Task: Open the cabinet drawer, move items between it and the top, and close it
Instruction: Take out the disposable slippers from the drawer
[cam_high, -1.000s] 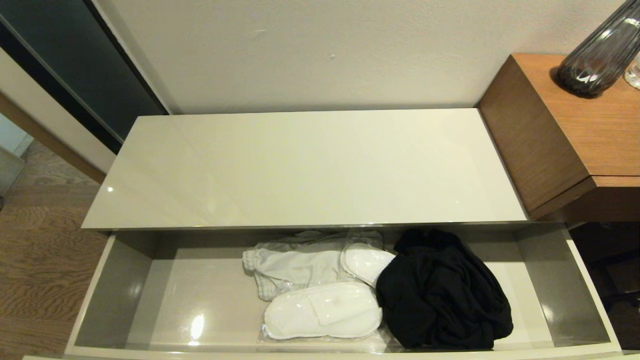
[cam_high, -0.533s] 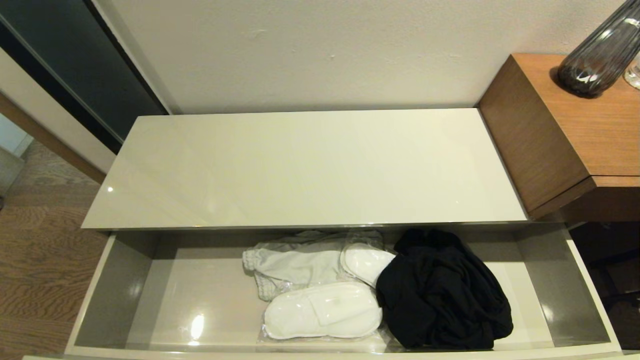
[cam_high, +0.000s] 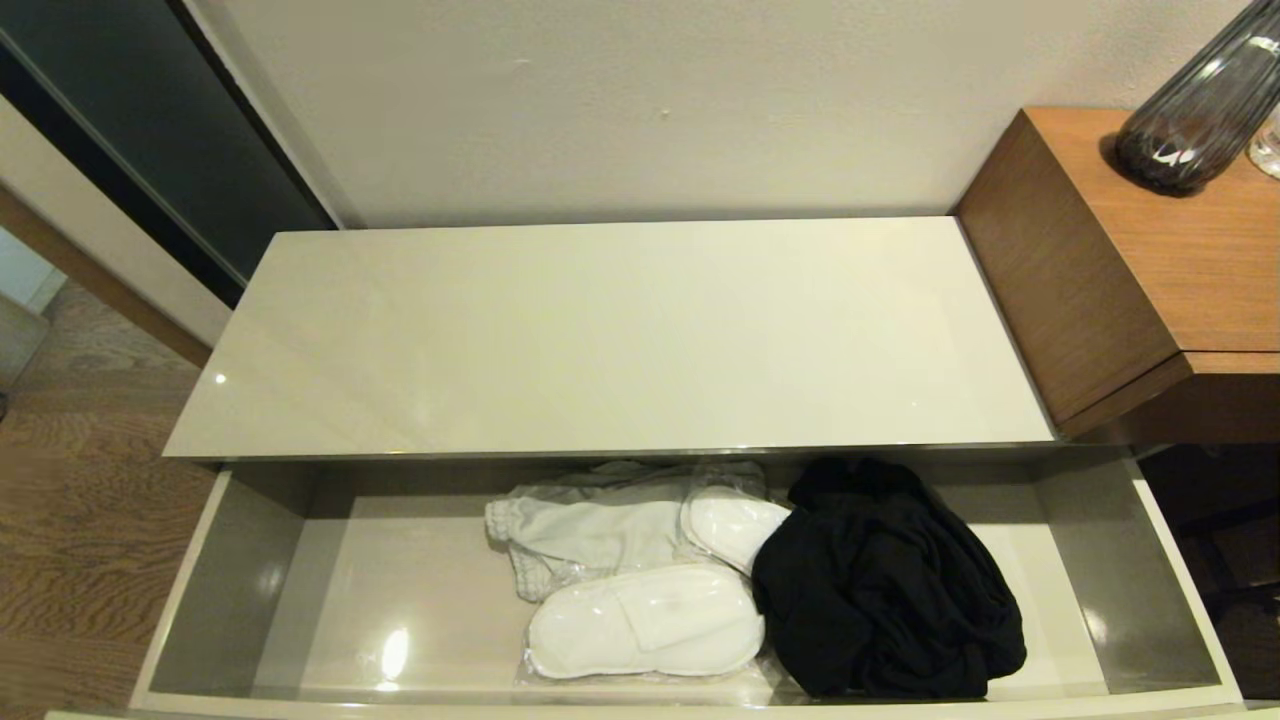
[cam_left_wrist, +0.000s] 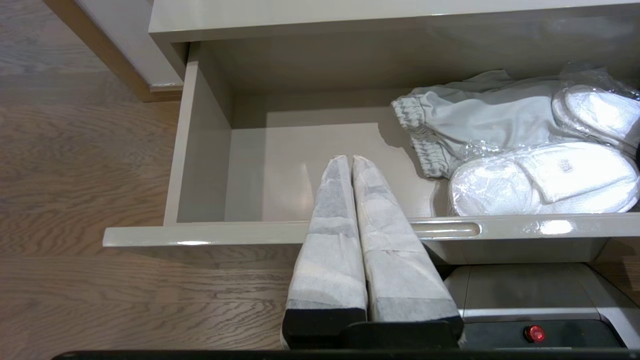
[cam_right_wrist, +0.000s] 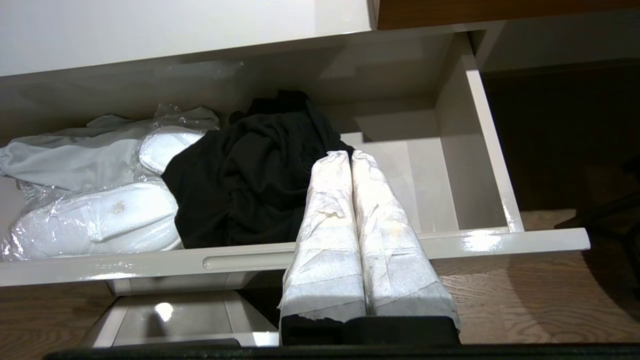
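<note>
Nothing has shifted since a second ago. Both my pincers, left gripper (cam_left_wrist: 350, 159) and right gripper (cam_right_wrist: 348, 154), hang clenched and empty over the open cabinet drawer (cam_high: 1170, 560). Just beyond the right one lies the black garment (cam_right_wrist: 240, 175): soft, light; I'd pinch a raised fold.

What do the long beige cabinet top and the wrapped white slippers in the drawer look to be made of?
The long beige cabinet top looks like glossy lacquered or laminated board: it shows light glints and soft reflections. The wrapped white slippers look like soft white fabric, with crinkled, shiny clear plastic film around them.
</note>
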